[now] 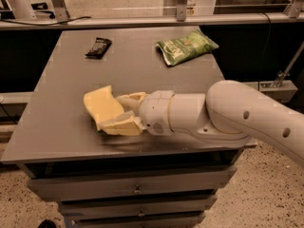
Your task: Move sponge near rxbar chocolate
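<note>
Currently the sponge (100,106) is held just above the front-left part of the grey worktop (156,80), well apart from the chocolate bar (98,47), which rests flat near the rear-left edge. The tool (113,113) reaches in from the right just above the worktop. Its 2 cream fingers (132,98) sit on either side of the sponge's right end and pinch it. A green chip bag (185,46) lies at the rear right, apart from both items. The white arm (228,113) crosses the front-right corner.
</note>
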Available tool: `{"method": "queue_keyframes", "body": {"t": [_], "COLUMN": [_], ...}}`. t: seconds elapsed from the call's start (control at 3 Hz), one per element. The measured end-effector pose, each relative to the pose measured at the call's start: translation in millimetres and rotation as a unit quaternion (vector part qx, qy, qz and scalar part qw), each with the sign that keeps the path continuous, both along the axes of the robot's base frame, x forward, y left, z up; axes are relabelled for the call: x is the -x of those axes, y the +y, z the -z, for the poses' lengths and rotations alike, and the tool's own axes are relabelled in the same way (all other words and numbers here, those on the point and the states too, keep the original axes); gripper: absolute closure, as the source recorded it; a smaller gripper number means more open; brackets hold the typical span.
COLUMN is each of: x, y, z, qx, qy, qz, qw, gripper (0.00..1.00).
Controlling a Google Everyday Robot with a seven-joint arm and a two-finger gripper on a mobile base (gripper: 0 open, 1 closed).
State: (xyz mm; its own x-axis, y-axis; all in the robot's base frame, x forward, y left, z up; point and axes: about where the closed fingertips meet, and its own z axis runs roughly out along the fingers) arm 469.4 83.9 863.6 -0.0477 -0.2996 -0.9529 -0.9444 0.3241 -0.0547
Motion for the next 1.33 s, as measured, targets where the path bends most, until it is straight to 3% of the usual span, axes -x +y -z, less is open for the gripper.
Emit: {"method": "queue_keyframes", "body": {"t": [0.33,1.0,1.33], "x": [-14,-13,-37], "y": [-20,-20,-24], "z": [-40,-44,-48], "qx": [0.017,0.016,0.009], "qy": [-0.03,-0.045,-0.071], "qz": [0.015,0.023,0.042], "qw": [0.9993,0.9986,0.9965], "gripper": [1.0,1.0,1.0]}}
